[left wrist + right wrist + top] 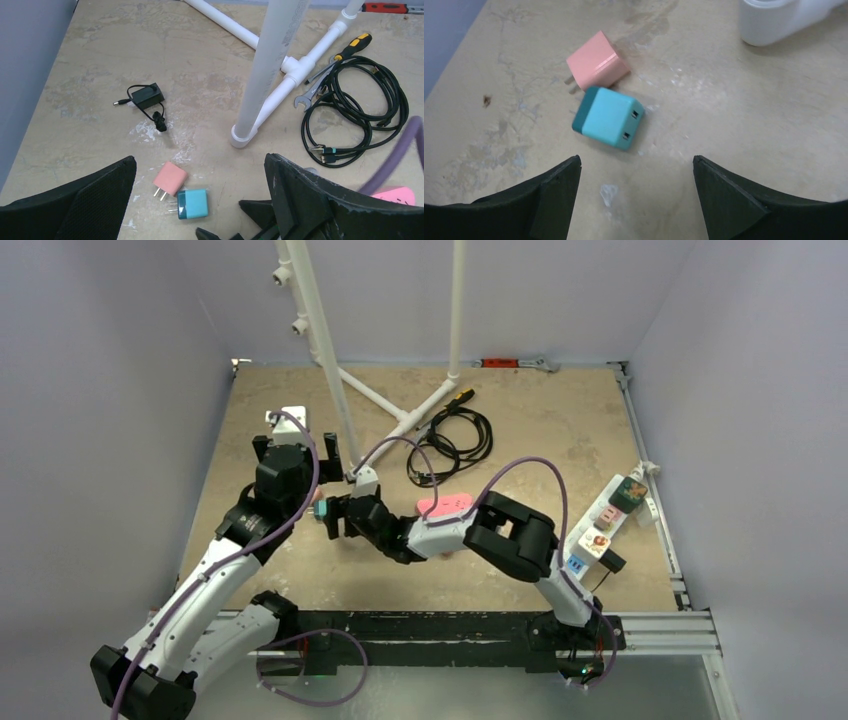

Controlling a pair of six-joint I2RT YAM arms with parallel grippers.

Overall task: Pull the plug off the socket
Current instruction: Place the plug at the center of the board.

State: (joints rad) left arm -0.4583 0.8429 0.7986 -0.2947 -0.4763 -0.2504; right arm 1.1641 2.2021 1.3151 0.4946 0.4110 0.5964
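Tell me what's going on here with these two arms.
The right gripper hangs open just above a teal plug that lies loose on the table, beside a pink plug. Neither plug is in a socket. The left gripper is open too, holding nothing, hovering close by. At the table's right edge, a white power strip has several plugs seated in it.

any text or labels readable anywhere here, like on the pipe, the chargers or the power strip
Nothing can be read as words.
white pipe: a line of small grey print runs along it, too blurred to read.
pink charger: no marking shows.
teal charger: no marking shows.
white power strip: the plugs on it carry coloured patches, too small to read.
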